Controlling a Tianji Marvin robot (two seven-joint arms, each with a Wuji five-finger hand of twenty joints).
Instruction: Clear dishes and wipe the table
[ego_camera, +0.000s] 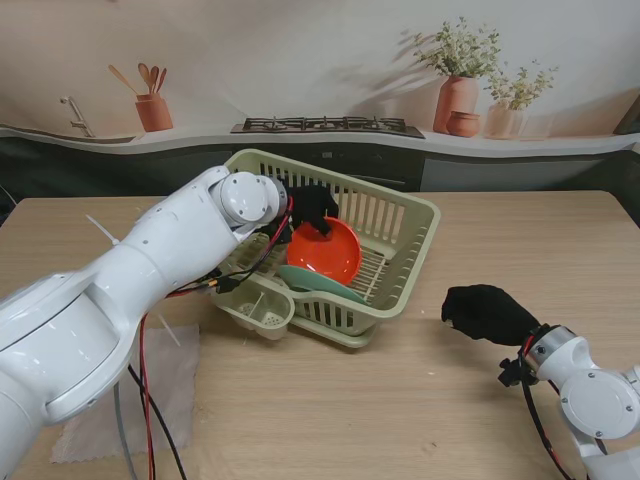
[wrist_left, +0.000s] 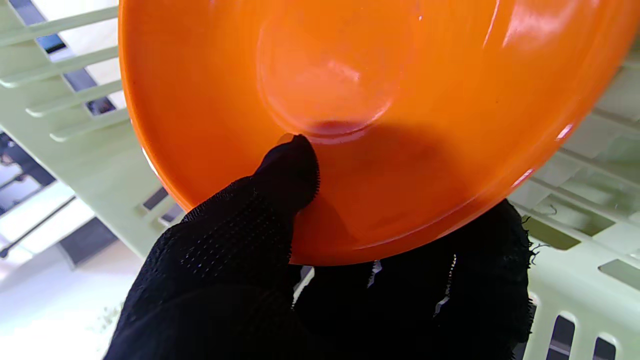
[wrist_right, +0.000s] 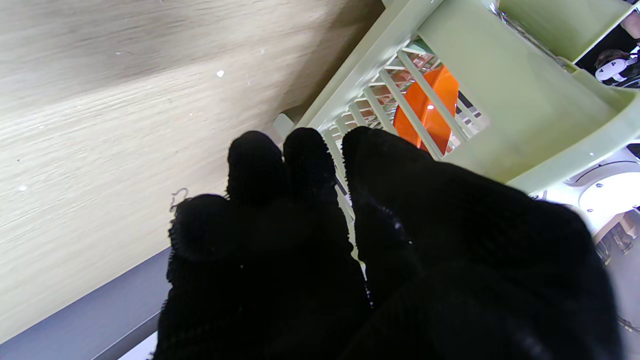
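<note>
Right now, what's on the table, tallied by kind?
Dish racks: 1, pale green rack
Bowls: 1, orange bowl pinched by the left hand, in the rack
Plates: 1, green plate beneath the bowl, in the rack
Cloths: 1, grey cloth on my left
Total: 4
The right hand holds nothing.

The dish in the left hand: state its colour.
Orange dish, glossy and plain; the left wrist view shows it best.
</note>
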